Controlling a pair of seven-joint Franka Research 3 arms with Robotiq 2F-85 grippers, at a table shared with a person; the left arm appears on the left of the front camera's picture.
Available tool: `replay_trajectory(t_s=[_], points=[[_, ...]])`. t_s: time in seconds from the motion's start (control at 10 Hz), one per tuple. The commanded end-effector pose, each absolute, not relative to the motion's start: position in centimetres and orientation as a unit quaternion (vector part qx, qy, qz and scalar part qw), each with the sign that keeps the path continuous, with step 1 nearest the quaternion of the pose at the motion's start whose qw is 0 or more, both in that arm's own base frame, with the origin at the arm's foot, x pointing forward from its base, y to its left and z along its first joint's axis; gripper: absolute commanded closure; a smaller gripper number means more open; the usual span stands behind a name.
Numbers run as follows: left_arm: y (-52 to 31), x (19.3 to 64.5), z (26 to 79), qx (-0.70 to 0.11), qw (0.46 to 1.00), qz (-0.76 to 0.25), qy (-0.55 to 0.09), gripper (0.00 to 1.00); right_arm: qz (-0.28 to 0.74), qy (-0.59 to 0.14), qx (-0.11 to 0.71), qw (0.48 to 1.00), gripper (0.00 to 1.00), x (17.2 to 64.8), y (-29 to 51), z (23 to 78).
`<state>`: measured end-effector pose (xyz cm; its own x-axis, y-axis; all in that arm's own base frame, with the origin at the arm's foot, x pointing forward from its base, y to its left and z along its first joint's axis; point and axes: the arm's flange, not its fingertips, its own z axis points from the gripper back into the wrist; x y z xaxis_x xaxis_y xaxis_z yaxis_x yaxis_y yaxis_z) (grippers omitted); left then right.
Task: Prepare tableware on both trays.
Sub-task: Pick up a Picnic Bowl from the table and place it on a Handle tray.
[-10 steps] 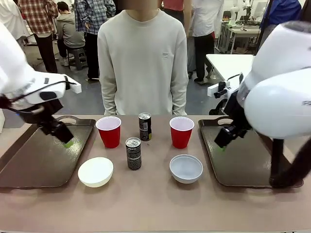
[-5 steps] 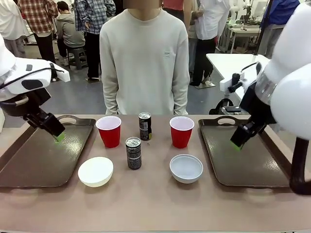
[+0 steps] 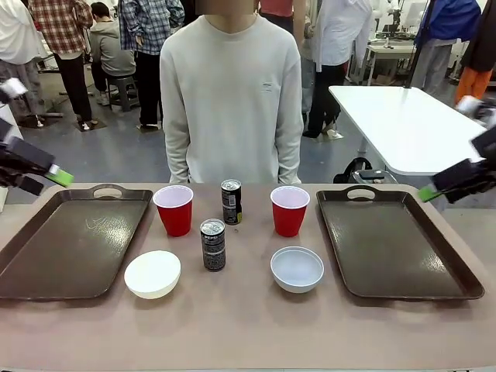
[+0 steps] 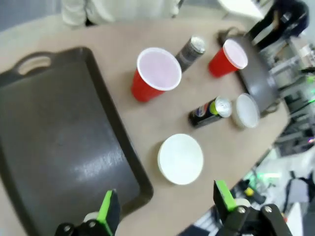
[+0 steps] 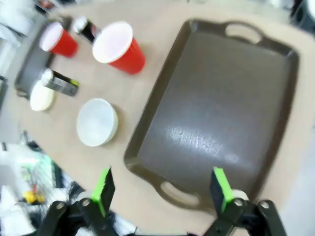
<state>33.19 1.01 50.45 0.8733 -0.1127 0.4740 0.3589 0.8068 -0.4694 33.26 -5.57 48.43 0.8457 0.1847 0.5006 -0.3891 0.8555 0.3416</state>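
Note:
Two dark brown trays lie bare, the left tray [image 3: 70, 240] [image 4: 54, 137] and the right tray [image 3: 395, 240] [image 5: 221, 113]. Between them stand two red cups [image 3: 173, 209] [image 3: 289, 211], two dark cans [image 3: 231, 201] [image 3: 212, 244], a cream bowl [image 3: 153, 273] [image 4: 180, 158] and a grey-white bowl [image 3: 297, 268] [image 5: 97, 122]. My left gripper [image 3: 54, 176] [image 4: 162, 201] hangs open and holds nothing, high over the left tray's outer far corner. My right gripper [image 3: 428, 193] [image 5: 160, 184] is open and holds nothing beyond the right tray's outer far corner.
A person in a pale sweater [image 3: 230, 93] stands at the table's far edge, behind the cans, hands out of sight. A white table [image 3: 403, 124] stands behind on the right. Bare tabletop runs along the near edge.
Both arms have risen off the trays and drawn outward to the picture's sides. The tableware has not moved.

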Motion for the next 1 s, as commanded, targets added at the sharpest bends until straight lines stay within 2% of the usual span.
replay_trajectory(t_s=[0.0, 0.2, 0.5, 0.7, 0.9], points=[[5.4, 29.6, 47.9, -0.362, 0.897, -0.099, -0.232, 0.0, 0.111, -0.259, 0.278, 0.918, 0.0, 26.1, -8.0, 42.1], [10.1, 29.0, 47.6, -0.389, 0.888, -0.061, -0.238, 0.0, 0.073, -0.3, 0.332, 0.891, 0.0, 24.2, -11.0, 42.0], [10.7, 27.2, 47.3, -0.407, 0.874, -0.037, -0.264, 0.0, 0.07, -0.337, 0.354, 0.87, 0.0, 21.7, -12.7, 42.9], [9.1, 26.8, 47.1, -0.409, 0.871, -0.029, -0.271, 0.0, 0.082, -0.329, 0.349, 0.874, 0.0, 21.2, -12.3, 43.2], [7.6, 28.2, 47.2, -0.406, 0.876, -0.025, -0.26, 0.0, 0.091, -0.317, 0.353, 0.876, 0.0, 22.1, -11.5, 42.9]])
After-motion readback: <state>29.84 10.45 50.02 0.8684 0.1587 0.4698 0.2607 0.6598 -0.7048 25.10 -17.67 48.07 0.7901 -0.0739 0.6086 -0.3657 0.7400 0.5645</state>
